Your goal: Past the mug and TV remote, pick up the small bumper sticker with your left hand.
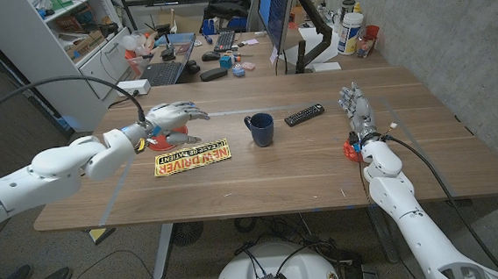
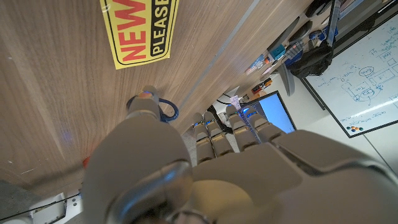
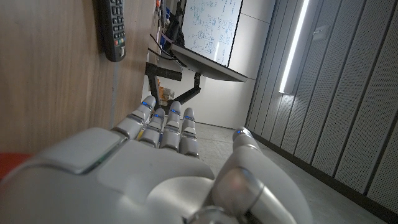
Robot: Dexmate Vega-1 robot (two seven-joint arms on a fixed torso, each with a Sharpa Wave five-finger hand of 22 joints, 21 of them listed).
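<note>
A yellow bumper sticker (image 1: pixel 193 157) with red and black lettering lies flat on the wooden table (image 1: pixel 260 178), left of centre. My left hand (image 1: pixel 170 119) hovers just beyond the sticker's left end, fingers spread and holding nothing. In the left wrist view the sticker (image 2: pixel 140 28) lies ahead of my left hand (image 2: pixel 205 168). A dark blue mug (image 1: pixel 261 129) stands upright right of the sticker, and a black TV remote (image 1: pixel 303 114) lies farther right. My right hand (image 1: pixel 357 110) stands at the table's right side, fingers straight, empty; the remote (image 3: pixel 112 28) lies to the left of it.
A small red object (image 1: pixel 352 147) sits by my right wrist and an orange one (image 1: pixel 141 145) under my left wrist. Behind the table stands a cluttered desk with a keyboard (image 1: pixel 163 72) and a monitor (image 1: pixel 277 10). A grey wall runs along the right.
</note>
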